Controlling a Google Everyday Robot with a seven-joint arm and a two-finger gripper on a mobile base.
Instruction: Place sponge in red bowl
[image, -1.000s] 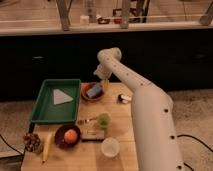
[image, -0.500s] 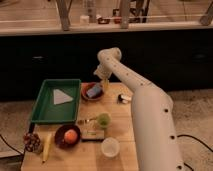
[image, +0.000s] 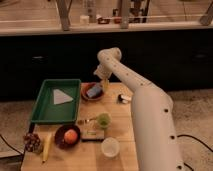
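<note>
The blue-grey sponge (image: 94, 90) lies inside the orange-red bowl (image: 86, 95) at the back of the wooden table, right of the green tray. My gripper (image: 104, 83) hangs just above the bowl's right rim, next to the sponge. The white arm reaches to it from the lower right.
A green tray (image: 56, 100) holding a white cloth (image: 61, 96) stands at the left. A darker maroon bowl (image: 60, 141) holds an orange fruit. Grapes (image: 31, 142), a banana (image: 47, 146), a green cup (image: 103, 120), a white cup (image: 110, 147) and a small object (image: 123, 98) sit around.
</note>
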